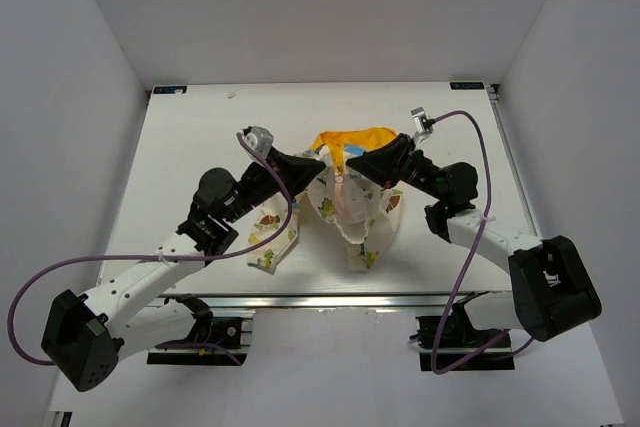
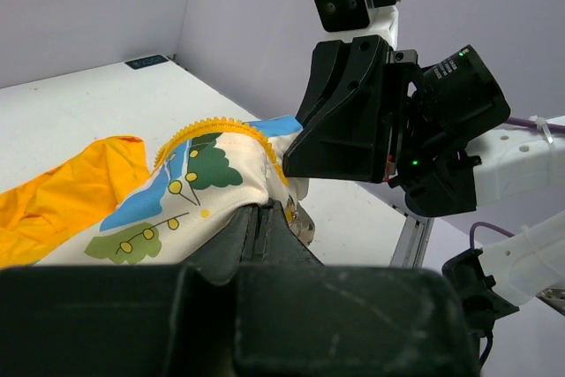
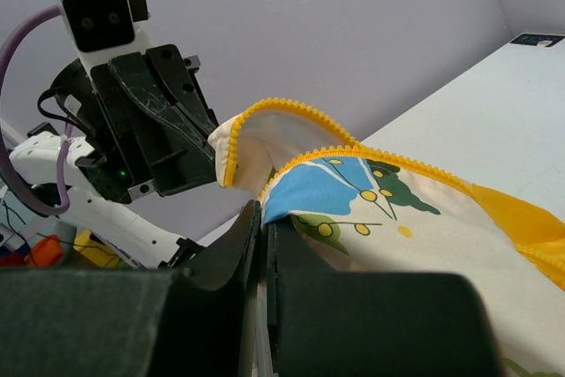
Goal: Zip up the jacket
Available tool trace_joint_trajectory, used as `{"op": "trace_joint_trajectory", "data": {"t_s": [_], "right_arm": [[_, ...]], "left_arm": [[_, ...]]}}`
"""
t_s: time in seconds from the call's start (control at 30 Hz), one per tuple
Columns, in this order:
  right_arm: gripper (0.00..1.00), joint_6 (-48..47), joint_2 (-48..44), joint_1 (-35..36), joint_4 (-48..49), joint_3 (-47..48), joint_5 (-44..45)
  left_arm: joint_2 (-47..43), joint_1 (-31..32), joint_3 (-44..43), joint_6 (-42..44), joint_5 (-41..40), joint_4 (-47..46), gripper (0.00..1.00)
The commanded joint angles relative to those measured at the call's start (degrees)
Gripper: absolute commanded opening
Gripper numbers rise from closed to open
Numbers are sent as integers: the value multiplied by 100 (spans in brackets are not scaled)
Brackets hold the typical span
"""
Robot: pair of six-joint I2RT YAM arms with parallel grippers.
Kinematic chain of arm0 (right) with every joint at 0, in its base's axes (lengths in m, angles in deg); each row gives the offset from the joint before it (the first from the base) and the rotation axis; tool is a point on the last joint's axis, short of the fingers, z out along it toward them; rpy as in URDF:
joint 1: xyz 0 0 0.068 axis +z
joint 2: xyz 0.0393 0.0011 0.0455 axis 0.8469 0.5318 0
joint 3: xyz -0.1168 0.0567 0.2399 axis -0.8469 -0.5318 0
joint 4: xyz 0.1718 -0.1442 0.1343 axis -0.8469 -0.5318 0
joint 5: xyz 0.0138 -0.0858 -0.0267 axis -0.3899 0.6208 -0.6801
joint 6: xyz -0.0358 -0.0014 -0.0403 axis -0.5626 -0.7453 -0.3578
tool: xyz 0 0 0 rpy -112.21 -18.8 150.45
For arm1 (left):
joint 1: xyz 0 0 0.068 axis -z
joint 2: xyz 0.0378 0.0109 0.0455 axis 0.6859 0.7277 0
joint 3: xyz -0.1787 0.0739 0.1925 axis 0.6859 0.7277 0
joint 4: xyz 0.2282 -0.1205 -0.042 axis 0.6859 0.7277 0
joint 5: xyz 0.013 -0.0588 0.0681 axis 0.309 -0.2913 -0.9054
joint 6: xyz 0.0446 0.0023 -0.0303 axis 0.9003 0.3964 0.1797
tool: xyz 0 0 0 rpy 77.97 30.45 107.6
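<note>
The jacket (image 1: 352, 209), cream-white with cartoon prints and an orange-yellow hood, hangs bunched above the table's middle, held up between both grippers. My left gripper (image 1: 318, 159) is shut on the jacket's front edge; in the left wrist view the gripper (image 2: 257, 215) pinches printed fabric (image 2: 168, 205) beside the yellow zipper teeth (image 2: 221, 125). My right gripper (image 1: 345, 160) is shut on the other front edge; in the right wrist view the gripper (image 3: 262, 218) clamps fabric (image 3: 371, 209) just under the zipper teeth (image 3: 397, 162). The two grippers nearly touch. The zipper slider is not visible.
One sleeve (image 1: 272, 243) lies on the white table (image 1: 180, 157) at front left. The hood (image 1: 352, 138) rests behind the grippers. White walls enclose the table on three sides. Purple cables (image 1: 478, 207) loop beside each arm.
</note>
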Motion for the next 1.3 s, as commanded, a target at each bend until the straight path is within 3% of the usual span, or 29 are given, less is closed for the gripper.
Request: {"op": "trace_joint_trajectory", "data": {"t_s": [0.0, 0.67, 1.27], "right_arm": [[0, 44, -196, -39, 1380, 19, -44], [0, -202, -381, -30, 888, -7, 202], [0, 52, -433, -30, 1231, -104, 202]], "left_arm": [[10, -31, -49, -75, 58, -218, 0], [212, -22, 13, -295, 349, -640, 0], [194, -22, 39, -277, 146, -438, 0]]}}
